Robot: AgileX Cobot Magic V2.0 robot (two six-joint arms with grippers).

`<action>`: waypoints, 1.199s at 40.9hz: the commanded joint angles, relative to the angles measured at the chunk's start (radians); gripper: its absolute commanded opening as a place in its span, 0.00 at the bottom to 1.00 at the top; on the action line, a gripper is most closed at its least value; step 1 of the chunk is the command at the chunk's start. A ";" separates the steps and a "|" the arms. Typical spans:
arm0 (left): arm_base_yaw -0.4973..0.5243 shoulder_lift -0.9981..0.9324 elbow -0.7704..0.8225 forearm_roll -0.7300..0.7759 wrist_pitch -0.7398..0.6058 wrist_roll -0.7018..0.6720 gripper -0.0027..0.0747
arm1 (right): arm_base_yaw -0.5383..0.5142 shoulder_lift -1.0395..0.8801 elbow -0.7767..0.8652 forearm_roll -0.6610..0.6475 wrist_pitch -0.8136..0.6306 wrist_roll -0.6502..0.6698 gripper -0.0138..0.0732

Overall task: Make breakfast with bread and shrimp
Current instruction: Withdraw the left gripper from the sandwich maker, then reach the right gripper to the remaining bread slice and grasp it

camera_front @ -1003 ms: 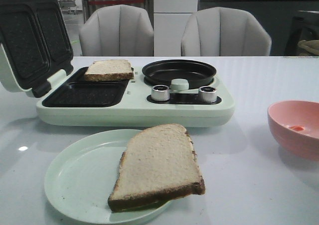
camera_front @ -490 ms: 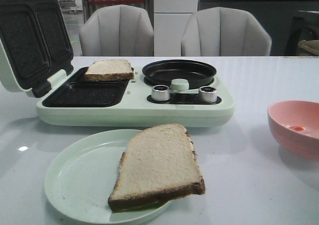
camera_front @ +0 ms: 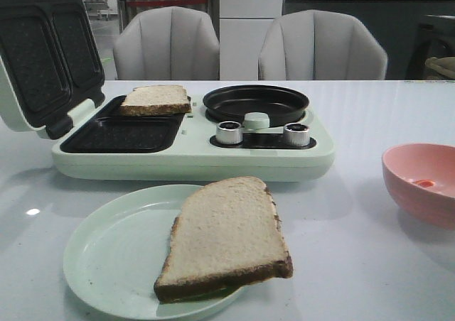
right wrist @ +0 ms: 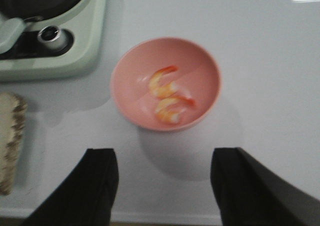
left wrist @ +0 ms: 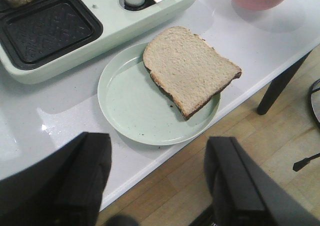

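You are working over a white table [camera_front: 370,257] with two grey chairs [camera_front: 170,44] behind it. Ahead of your left gripper [left wrist: 157,186] stands the pale green sandwich maker [camera_front: 192,154], its lid [camera_front: 43,55] tipped open, and one slice of bread [camera_front: 155,99] lies on its far grill plate. Just in front of that gripper, a pale green plate [left wrist: 130,106] carries the other bread slice [left wrist: 189,68], which overhangs the rim on the side toward the bowl. The left gripper's jaws stand wide apart and hold nothing. Your right gripper [right wrist: 162,186] hangs short of the table's near edge with its jaws spread, also empty. Just beyond its fingertips [right wrist: 102,161] sits the pink bowl [right wrist: 200,66], and two curled shrimp [right wrist: 162,83] lie inside it, close together.
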 commanded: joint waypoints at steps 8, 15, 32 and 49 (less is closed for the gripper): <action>-0.005 0.000 -0.027 0.014 -0.065 -0.001 0.62 | 0.131 0.189 -0.024 0.484 0.018 -0.290 0.75; -0.005 0.000 -0.027 0.014 -0.065 -0.001 0.62 | 0.268 0.377 -0.024 0.719 -0.051 -0.442 0.75; -0.005 0.000 -0.027 0.014 -0.065 -0.001 0.62 | 0.415 0.871 -0.187 0.923 -0.198 -0.604 0.75; -0.005 0.000 -0.027 0.014 -0.065 -0.001 0.62 | 0.415 1.111 -0.372 0.915 -0.099 -0.619 0.64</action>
